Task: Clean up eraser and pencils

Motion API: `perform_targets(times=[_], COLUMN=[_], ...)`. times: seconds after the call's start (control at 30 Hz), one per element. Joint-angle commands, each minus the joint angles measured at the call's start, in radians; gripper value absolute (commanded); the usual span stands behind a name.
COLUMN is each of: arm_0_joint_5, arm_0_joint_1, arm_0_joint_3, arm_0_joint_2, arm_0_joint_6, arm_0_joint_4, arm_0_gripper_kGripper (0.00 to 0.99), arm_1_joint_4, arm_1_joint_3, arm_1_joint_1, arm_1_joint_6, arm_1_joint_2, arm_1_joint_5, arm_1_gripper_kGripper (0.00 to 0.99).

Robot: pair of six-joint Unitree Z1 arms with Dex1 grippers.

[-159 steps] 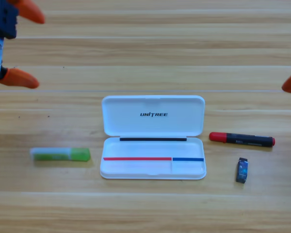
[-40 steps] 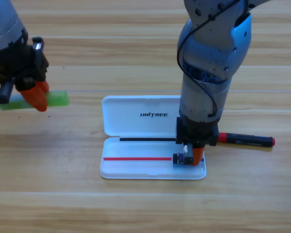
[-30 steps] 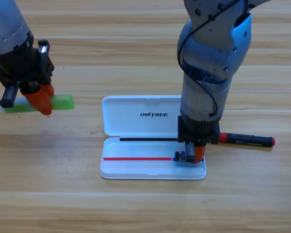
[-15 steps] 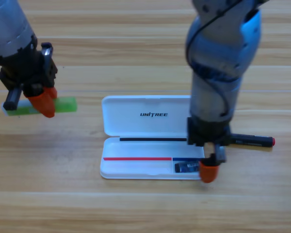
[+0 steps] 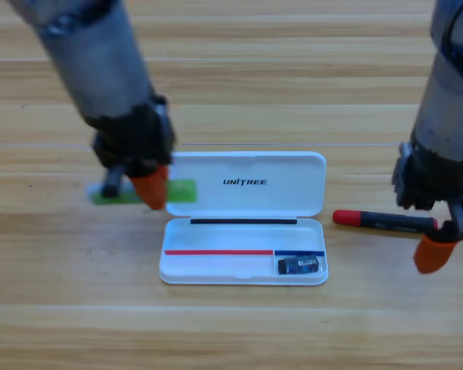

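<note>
One eraser lies in the lower right compartment of the open white case on the tabletop. At the case's 3 o'clock, the right gripper hangs over the black, red-capped pencil's far end; jaw gap cannot be told. At 9 o'clock, the left gripper is clamped on the green pencil, whose tip overlaps the lid edge; two pencils total.

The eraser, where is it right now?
In the high view the eraser lies inside the white case, in the small compartment at its lower right corner, left of the right gripper.
</note>
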Motion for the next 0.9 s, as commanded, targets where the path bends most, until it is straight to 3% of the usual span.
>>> perform_targets(times=[0.03,0.43,0.7,0.77,0.9], arm_0_joint_5=[-0.004,-0.007,-0.007,-0.009,-0.009], arm_0_joint_1=[-0.096,-0.130,-0.139,-0.138,-0.139], arm_0_joint_3=[-0.047,-0.093,-0.104,-0.113,-0.132], arm_0_joint_2=[0.134,0.240,0.263,0.268,0.274], arm_0_joint_6=[-0.030,-0.043,-0.030,-0.034,-0.054], arm_0_joint_4=[-0.003,-0.023,-0.039,-0.039,-0.039], arm_0_gripper_kGripper=[0.000,0.000,0.000,0.000,0.000], arm_1_joint_4=[-0.121,-0.228,-0.230,-0.230,-0.222], arm_1_joint_3=[0.033,-0.036,-0.058,-0.056,-0.052], arm_1_joint_1=[-0.155,-0.192,-0.193,-0.193,-0.193], arm_1_joint_6=[-0.051,-0.147,-0.163,-0.169,-0.182], arm_1_joint_2=[0.139,0.294,0.326,0.328,0.329], arm_1_joint_5=[-0.017,-0.017,-0.021,-0.021,-0.019], arm_1_gripper_kGripper=[0.887,0.881,0.752,0.641,0.314])
